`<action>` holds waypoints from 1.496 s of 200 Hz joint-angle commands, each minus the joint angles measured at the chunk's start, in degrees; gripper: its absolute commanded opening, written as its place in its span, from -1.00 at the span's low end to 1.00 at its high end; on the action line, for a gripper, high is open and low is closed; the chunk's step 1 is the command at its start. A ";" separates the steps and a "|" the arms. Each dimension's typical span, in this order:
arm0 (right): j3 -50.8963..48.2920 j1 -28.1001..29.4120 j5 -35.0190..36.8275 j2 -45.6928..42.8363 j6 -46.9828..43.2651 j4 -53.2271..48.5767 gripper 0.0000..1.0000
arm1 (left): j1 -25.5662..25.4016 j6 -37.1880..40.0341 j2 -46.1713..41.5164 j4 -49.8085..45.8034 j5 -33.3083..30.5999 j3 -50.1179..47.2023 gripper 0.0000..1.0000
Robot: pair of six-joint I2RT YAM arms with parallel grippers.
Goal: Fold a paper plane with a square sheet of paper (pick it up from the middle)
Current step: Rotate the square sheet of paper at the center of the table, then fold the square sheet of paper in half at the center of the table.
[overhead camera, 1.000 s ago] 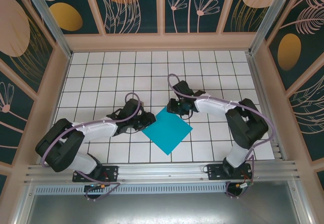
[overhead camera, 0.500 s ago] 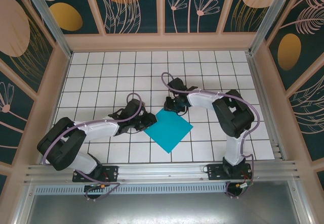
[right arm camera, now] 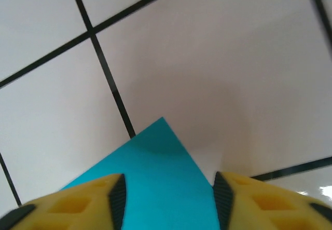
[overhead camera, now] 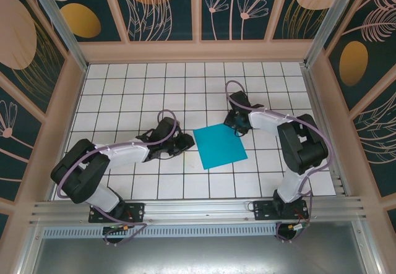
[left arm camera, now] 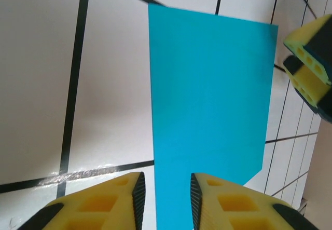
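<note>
We find the square sheet of paper (overhead camera: 220, 145) lying flat on the white gridded table (overhead camera: 124, 88), a little right of centre and between the two arms. It is turned slightly against the grid lines. We see no crease or fold on its upper face, and all four corners are down in the overhead view. The left gripper (left arm camera: 166, 201) sits low at the sheet's left edge. Its yellow jaws stand partly apart with a clear gap between them, and that edge of the paper runs into the gap. The right gripper (right arm camera: 168, 204) sits at the far right corner of the sheet. Its jaws are spread wider than the left pair, and the pointed corner of the paper shows between them against the white tile. Neither pair is closed on the sheet. From these low angles we cannot tell whether the pads rest on the paper or hang just above it. In the left wrist view the right gripper's fingertips (left arm camera: 310, 53) appear just beside the opposite side of the sheet, so the two grippers face each other across it. Black grid lines run under the paper on both sides.
</note>
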 commanded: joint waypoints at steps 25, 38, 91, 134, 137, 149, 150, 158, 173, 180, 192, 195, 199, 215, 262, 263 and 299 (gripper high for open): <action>2.77 3.66 -1.33 -5.10 -13.87 -8.52 0.52 | 2.07 3.39 -1.57 -4.74 -6.29 2.89 -0.07; 2.46 5.72 -2.86 -4.93 -15.69 -9.86 0.62 | 3.83 3.91 -2.62 -6.07 -7.10 2.68 0.13; 3.60 12.42 -0.82 -0.61 -17.40 -13.89 0.88 | 9.03 11.42 -6.55 -13.79 -12.32 5.18 0.96; 4.77 13.36 -0.44 2.90 -17.35 -14.68 0.95 | 9.70 14.98 -8.66 -16.97 -18.27 6.63 0.97; 4.81 13.36 -0.47 3.08 -17.47 -14.66 0.95 | 9.75 14.96 -8.68 -16.97 -18.36 6.63 0.98; 4.84 13.44 -0.56 3.81 -17.65 -14.69 0.95 | 9.79 15.09 -8.81 -16.98 -18.28 6.55 0.98; 4.88 13.44 -0.52 3.85 -17.66 -14.67 0.95 | 9.77 15.05 -8.79 -16.98 -18.28 6.55 0.98; 4.91 13.44 -0.49 4.19 -17.73 -14.81 0.95 | 9.79 15.00 -8.62 -16.99 -18.08 6.51 0.98; 4.83 13.45 -0.50 4.89 -17.86 -14.82 0.94 | 9.77 14.79 -8.22 -16.89 -17.66 6.39 0.97; 4.70 13.44 -0.58 5.37 -17.99 -14.79 0.93 | 9.77 14.70 -7.99 -16.81 -17.42 6.29 0.98; 4.39 13.44 -0.58 6.15 -18.01 -14.69 0.92 | 9.78 14.66 -7.59 -16.73 -17.14 6.31 0.97; 4.35 13.42 -0.58 6.31 -18.01 -14.74 0.91 | 9.75 14.61 -7.54 -16.71 -17.06 6.35 0.98; 4.24 13.44 -0.58 6.54 -18.01 -14.74 0.90 | 9.78 14.53 -7.46 -16.63 -16.97 6.29 0.98; 3.57 13.44 -0.03 7.65 -17.82 -14.54 0.87 | 9.77 14.34 -7.15 -16.47 -16.54 6.19 0.98; 2.57 13.43 1.69 10.20 -17.12 -14.46 0.74 | 9.83 14.12 -6.71 -15.98 -15.81 5.86 0.97; 2.56 13.44 1.65 10.20 -17.13 -14.47 0.73 | 9.79 14.12 -6.73 -15.95 -15.77 5.85 0.97; 3.21 13.45 1.41 9.45 -16.52 -14.03 0.52 | 9.76 13.69 -6.84 -15.49 -14.98 5.39 0.97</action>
